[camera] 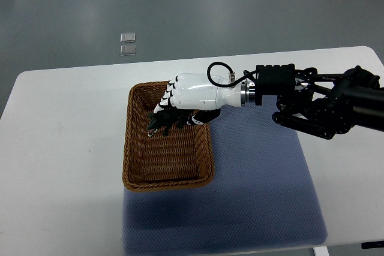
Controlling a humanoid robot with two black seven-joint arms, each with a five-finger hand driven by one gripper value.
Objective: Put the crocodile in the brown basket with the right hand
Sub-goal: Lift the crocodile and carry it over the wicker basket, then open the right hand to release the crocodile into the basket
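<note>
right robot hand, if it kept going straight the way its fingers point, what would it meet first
Probably the far left wall of the brown basket; the right robot hand, holding the crocodile, points left across it, though its height is unclear.

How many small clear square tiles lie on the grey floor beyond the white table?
2. Both small clear square tiles sit on the grey floor past the white table's far edge: one farther away, the other just nearer, almost touching it. None appear hidden.

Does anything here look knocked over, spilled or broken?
Nothing stands out. The brown basket sits upright, partly on the blue mat, and the right hand holds the dark crocodile over it. Nothing has spilled.
</note>
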